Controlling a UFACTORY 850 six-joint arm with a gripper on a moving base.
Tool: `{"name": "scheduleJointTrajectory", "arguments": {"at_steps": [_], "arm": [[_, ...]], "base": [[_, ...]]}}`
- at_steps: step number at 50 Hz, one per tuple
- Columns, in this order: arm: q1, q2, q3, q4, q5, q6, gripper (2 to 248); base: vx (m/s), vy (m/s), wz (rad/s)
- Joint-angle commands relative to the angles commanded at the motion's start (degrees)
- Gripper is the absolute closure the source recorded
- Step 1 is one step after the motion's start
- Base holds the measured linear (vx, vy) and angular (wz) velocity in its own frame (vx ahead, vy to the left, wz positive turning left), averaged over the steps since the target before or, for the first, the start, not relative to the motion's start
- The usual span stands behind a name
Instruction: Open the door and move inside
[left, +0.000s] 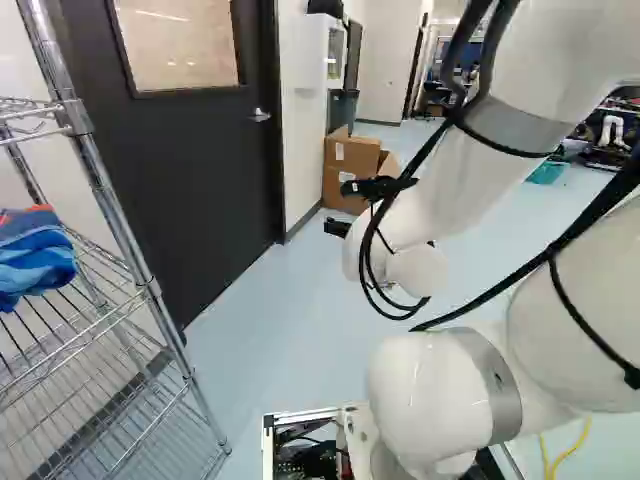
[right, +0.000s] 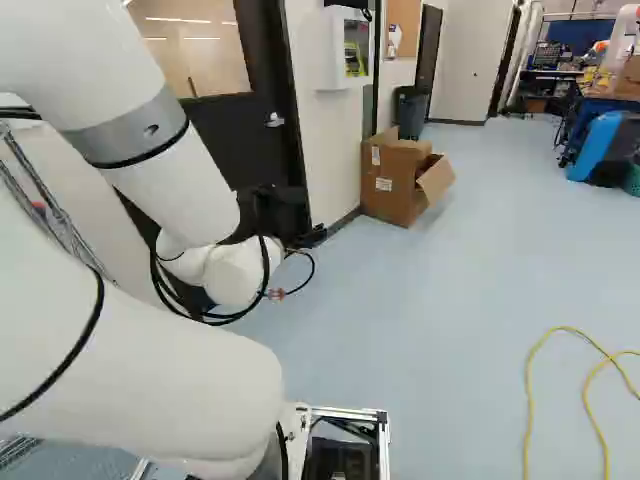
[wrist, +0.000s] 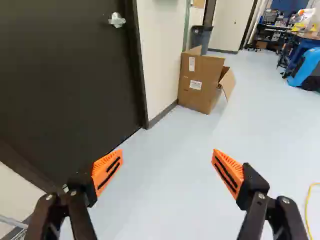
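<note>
The door (left: 200, 160) stands shut before us at the left of both base views, a flat, dark slab with a smooth, matte face. We see a rectangular pane (left: 178, 45) set in its upper part, glossy and streaked with reflected light. Its handle (wrist: 117, 20), a small lever of silvery metal, sits close to the dark, straight-edged frame (wrist: 137, 65). Our gripper (left: 357, 208) hangs out over the floor (right: 430, 300), apart from the door, at the end of our rounded, smooth white arm (left: 470, 175) with its looping black cables. From the wrist we see the gripper (wrist: 169, 172) with its jaws wide open, pale, lightly shiny floor showing between them; the wedge-shaped orange pads (wrist: 107, 170) are ribbed and slotted, and the door and its handle lie ahead. Just past the frame, we have a plain white wall (wrist: 160, 55) with a dark base strip, and against it a brown cardboard box (right: 395, 190), its flaps bent open. Behind the box we find a dark bin (right: 410, 112). At the left of the left base view rises a rack (left: 108, 190) of shiny round posts and thin wire shelves, a crumpled blue cloth (left: 35, 265) on one of them. A smooth yellow cable (right: 530, 390) curves over the floor at the right of the right base view
</note>
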Motion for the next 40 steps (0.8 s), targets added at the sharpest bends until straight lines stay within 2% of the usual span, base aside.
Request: {"name": "scheduleJointTrajectory", "arguments": {"at_steps": [40], "arm": [[0.0, 0.0, 0.0, 0.0, 0.0, 0.0, 3]], "base": [[0.017, 0.0, -0.002]]}}
